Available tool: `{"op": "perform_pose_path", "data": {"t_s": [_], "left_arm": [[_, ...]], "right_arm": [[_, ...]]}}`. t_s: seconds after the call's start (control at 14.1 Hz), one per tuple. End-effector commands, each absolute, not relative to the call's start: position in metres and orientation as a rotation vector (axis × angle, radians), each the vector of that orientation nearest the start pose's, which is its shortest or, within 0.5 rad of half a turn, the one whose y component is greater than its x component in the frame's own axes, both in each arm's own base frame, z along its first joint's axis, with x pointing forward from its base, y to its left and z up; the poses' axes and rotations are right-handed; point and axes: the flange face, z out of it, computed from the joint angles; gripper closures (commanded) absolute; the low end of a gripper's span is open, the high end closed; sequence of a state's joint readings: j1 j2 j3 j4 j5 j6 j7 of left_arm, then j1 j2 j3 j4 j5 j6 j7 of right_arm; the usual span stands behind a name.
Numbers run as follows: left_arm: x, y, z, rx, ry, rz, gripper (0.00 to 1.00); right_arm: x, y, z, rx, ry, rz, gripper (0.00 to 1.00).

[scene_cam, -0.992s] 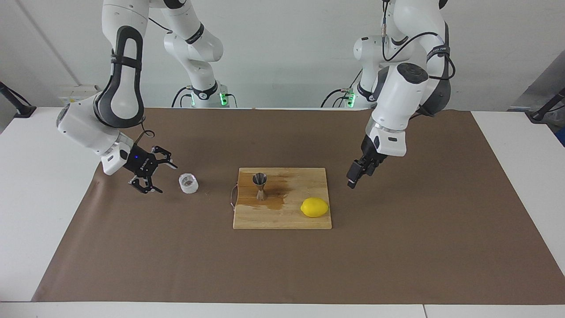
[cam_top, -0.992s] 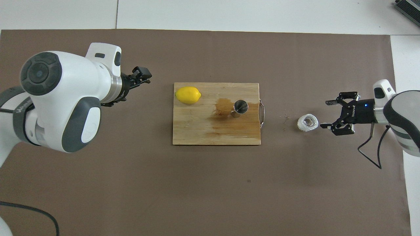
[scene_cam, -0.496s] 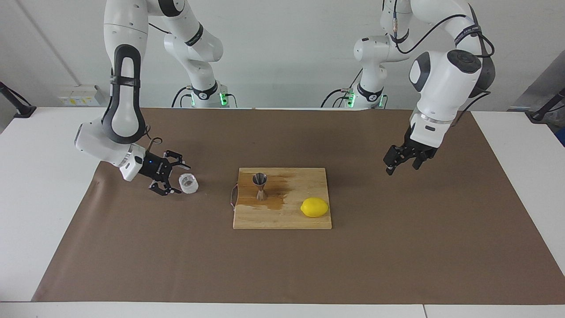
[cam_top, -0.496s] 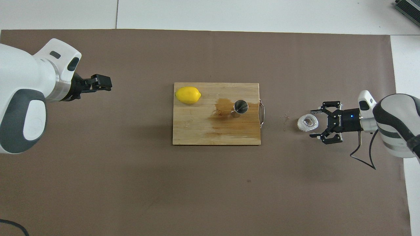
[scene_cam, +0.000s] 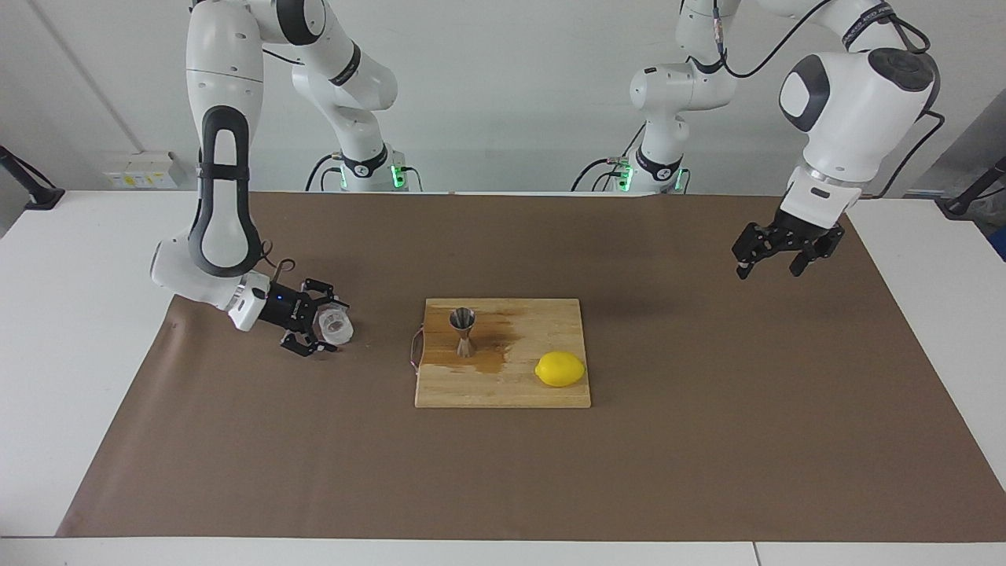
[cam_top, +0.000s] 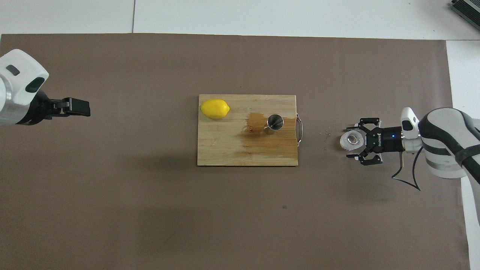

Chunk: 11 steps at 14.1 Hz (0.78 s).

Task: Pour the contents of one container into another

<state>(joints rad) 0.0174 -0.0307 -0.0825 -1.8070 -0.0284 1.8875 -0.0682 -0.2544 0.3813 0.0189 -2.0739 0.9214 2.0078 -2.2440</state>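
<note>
Clear cup (scene_cam: 337,326) on brown paper (scene_cam: 503,472) toward right arm's end, at 9 o'clock of board (scene_cam: 503,385) in facing view. Right gripper (scene_cam: 322,325) low around it, jaws wide open, not clamped. Steel jigger (scene_cam: 462,331) upright on board beside lemon (scene_cam: 560,369); left gripper (scene_cam: 778,250) hovering at 2 o'clock, jaws wide open.

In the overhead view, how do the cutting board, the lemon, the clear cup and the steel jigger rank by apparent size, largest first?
1. cutting board
2. lemon
3. clear cup, only slightly smaller than the lemon
4. steel jigger; only its top rim shows from above
</note>
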Motion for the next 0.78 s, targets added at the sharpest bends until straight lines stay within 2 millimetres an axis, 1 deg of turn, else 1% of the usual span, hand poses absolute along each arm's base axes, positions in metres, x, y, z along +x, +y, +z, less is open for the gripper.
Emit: {"op": "perform_pose_path", "data": {"t_s": [0.0,0.14,0.21,0.28,0.35,0.42,0.5,0.57,0.64,0.71], "left_arm": [[0.563,-0.038,0.603,-3.159,0.021,-0.125,0.00],[0.558,-0.040,0.617,-3.157,0.027,-0.115,0.00],[0.554,-0.040,0.622,-3.157,0.030,-0.115,0.00],[0.548,-0.040,0.627,-3.155,0.033,-0.103,0.00],[0.545,-0.041,0.630,-3.154,0.050,-0.107,0.00],[0.544,-0.042,0.627,-3.155,0.057,-0.112,0.00],[0.540,-0.043,0.619,-3.159,0.044,-0.074,0.00],[0.539,-0.046,0.620,-3.159,0.049,-0.075,0.00],[0.539,-0.051,0.619,-3.159,0.061,-0.073,0.00],[0.540,-0.051,0.621,-3.159,0.078,-0.090,0.00]], "right_arm": [[0.552,-0.082,0.232,-1.827,-1.575,-0.757,0.00],[0.552,-0.081,0.232,-1.812,-1.597,-0.766,0.00],[0.552,-0.081,0.232,-1.810,-1.600,-0.767,0.22],[0.552,-0.081,0.232,-1.809,-1.602,-0.768,0.32],[0.552,-0.079,0.232,-1.805,-1.605,-0.768,0.38],[0.552,-0.077,0.232,-1.801,-1.607,-0.766,0.46],[0.552,-0.076,0.232,-1.792,-1.608,-0.765,0.61],[0.553,-0.076,0.233,-1.788,-1.608,-0.767,0.71],[0.555,-0.075,0.235,-1.787,-1.610,-0.770,0.76],[0.559,-0.073,0.240,-1.789,-1.615,-0.775,0.76]]}}
